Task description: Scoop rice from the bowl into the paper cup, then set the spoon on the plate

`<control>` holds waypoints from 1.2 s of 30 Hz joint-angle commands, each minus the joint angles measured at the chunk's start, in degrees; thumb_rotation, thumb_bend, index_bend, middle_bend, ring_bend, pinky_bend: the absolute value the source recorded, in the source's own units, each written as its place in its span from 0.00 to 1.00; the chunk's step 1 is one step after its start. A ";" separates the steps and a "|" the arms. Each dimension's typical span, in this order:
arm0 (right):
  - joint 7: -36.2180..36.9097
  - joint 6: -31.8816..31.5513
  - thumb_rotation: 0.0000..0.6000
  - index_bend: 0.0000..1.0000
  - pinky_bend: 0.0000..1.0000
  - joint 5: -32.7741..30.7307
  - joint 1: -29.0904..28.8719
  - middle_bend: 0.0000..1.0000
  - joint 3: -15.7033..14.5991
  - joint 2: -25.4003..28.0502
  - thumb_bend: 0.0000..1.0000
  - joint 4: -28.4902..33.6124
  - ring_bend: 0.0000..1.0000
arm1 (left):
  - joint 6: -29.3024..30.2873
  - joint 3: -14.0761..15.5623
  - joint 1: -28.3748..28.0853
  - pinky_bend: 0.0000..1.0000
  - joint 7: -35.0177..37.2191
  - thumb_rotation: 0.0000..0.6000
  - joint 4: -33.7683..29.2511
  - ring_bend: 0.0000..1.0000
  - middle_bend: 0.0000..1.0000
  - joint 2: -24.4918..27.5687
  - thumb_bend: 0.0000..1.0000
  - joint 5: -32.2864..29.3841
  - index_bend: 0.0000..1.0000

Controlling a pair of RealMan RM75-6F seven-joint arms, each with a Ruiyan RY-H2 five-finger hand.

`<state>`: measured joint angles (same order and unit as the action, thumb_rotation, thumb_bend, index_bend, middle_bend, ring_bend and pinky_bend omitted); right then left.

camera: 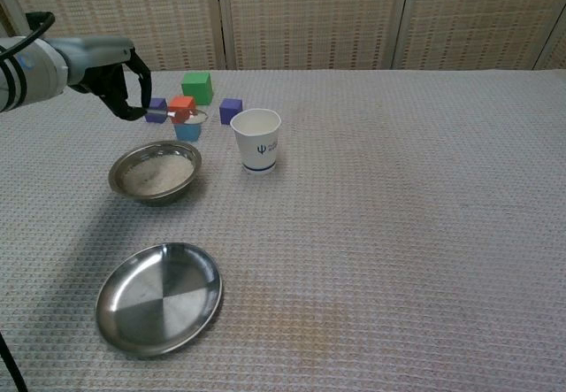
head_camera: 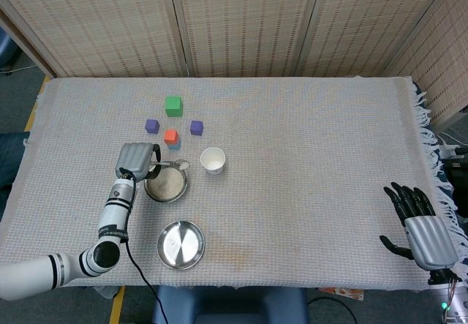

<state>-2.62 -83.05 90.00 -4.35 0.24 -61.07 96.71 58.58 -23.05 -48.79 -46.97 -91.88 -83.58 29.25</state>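
My left hand point(camera: 110, 78) pinches the spoon point(camera: 181, 114), loaded with rice, above the bowl's point(camera: 156, 171) far rim. The paper cup point(camera: 257, 140) stands just right — I should keep the spoon level and tip over its mouth. My right hand point(head_camera: 417, 225) rests open, empty.

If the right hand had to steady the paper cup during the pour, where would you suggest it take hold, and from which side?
Grip the paper cup around its side wall, below the rim, coming from the robot's right. It stands upright with its mouth open, so the top must stay free. The bowl, the blocks and the left hand holding the spoon crowd its other side, while the cloth to its right looks bare.
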 commanded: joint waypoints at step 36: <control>3.63 -2.20 1.00 0.00 0.00 -0.08 1.16 0.00 0.48 2.16 0.13 0.14 0.00 | 9.29 9.55 -14.35 1.00 -8.28 1.00 23.90 1.00 1.00 -19.40 0.40 6.84 0.81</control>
<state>0.99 -85.04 89.73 -3.29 0.75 -58.97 96.76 67.73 -14.20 -63.19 -54.88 -69.11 -102.06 34.86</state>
